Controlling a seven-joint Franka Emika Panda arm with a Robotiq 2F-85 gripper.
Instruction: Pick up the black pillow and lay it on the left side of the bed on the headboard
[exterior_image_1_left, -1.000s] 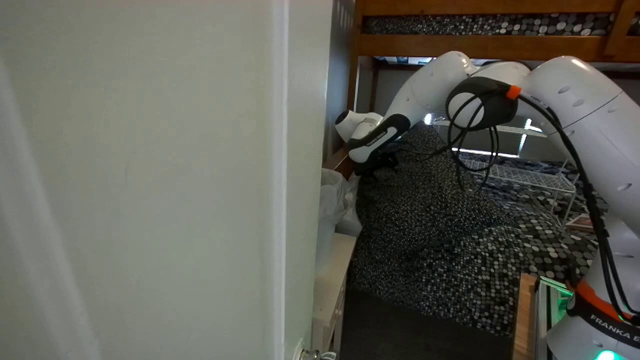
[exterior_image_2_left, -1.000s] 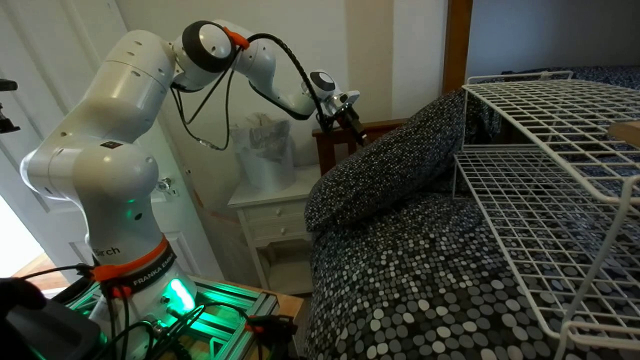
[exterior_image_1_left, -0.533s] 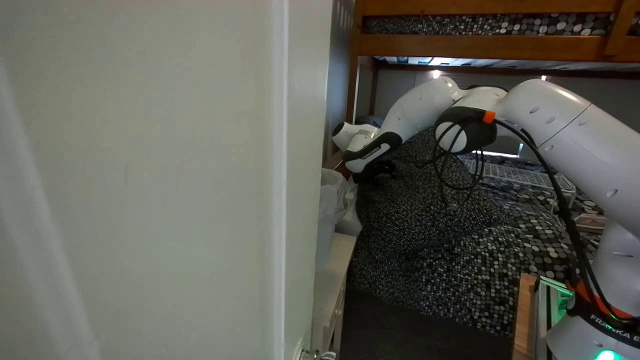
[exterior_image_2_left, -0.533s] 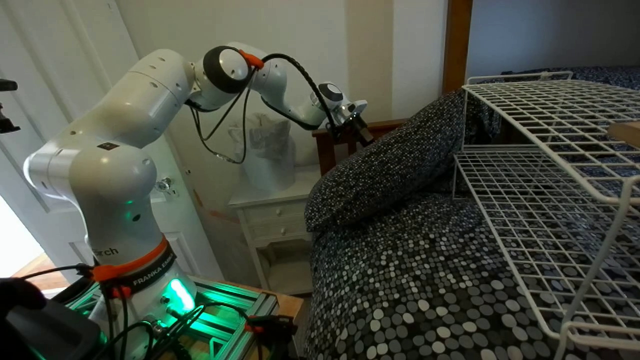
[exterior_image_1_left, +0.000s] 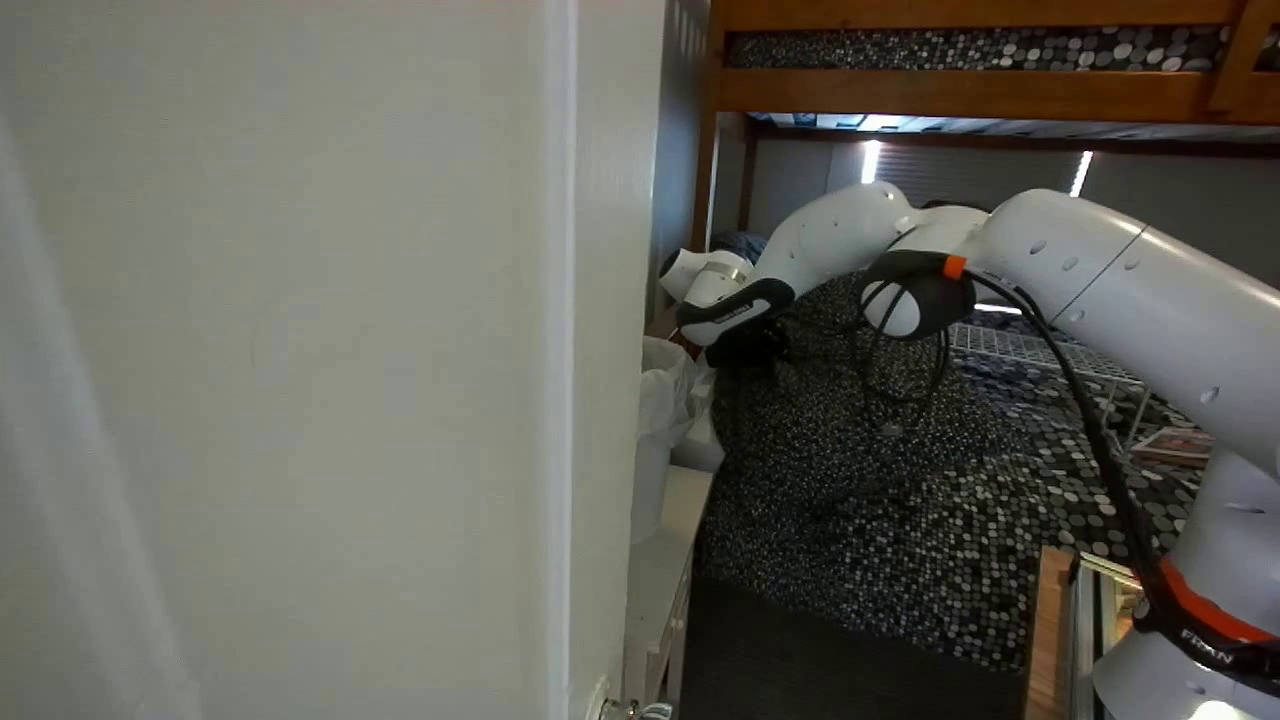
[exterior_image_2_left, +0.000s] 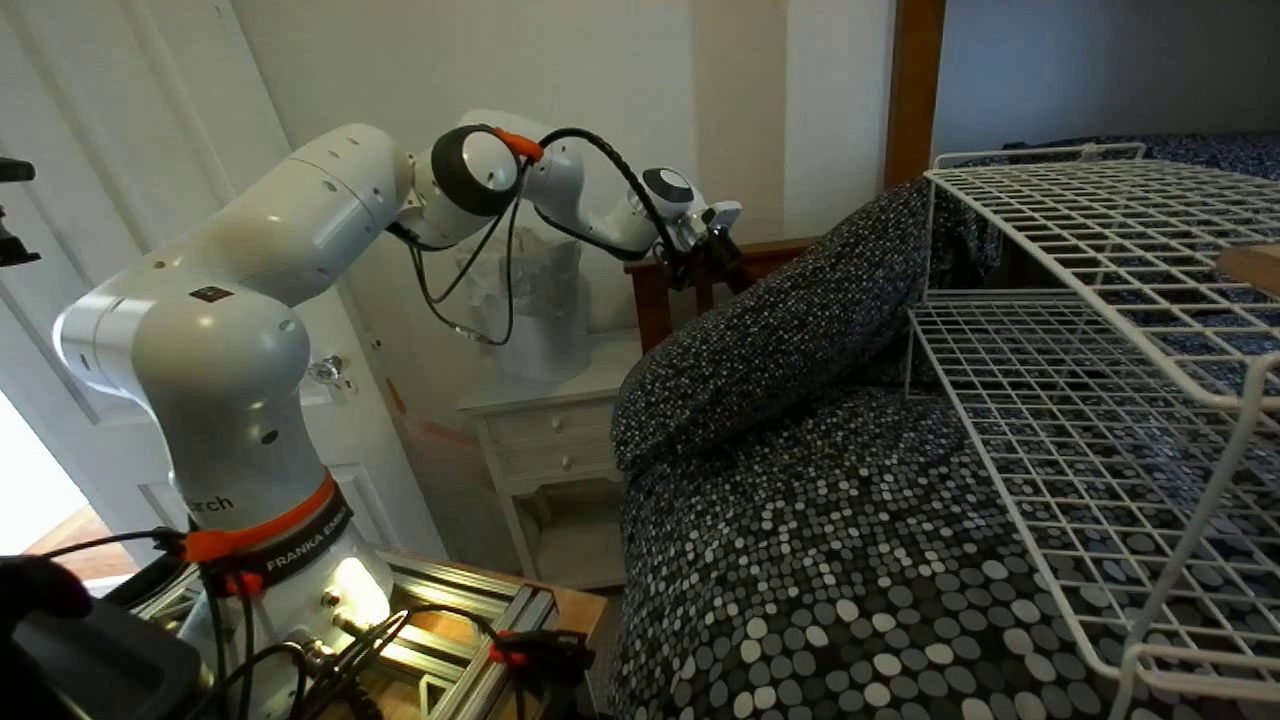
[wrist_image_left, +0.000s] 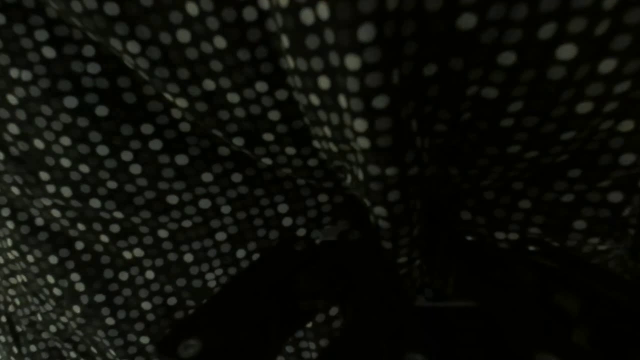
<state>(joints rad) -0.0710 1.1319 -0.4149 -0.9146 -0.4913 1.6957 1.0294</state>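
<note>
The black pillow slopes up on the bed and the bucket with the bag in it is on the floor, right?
The last bit is wrong: the bucket stands on the white cabinet, as both exterior views show. It does have a bag in it, and the black pillow does slope up on the bed.

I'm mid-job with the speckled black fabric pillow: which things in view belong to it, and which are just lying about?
For the job:
black fabric pillow with fine white speckles
lower bunk bed with dark dotted cover
brown wooden bed end, likely the headboard
black gripper

Just lying about:
tiered white wire rack
white nightstand with drawers
white bin with clear plastic liner
</note>
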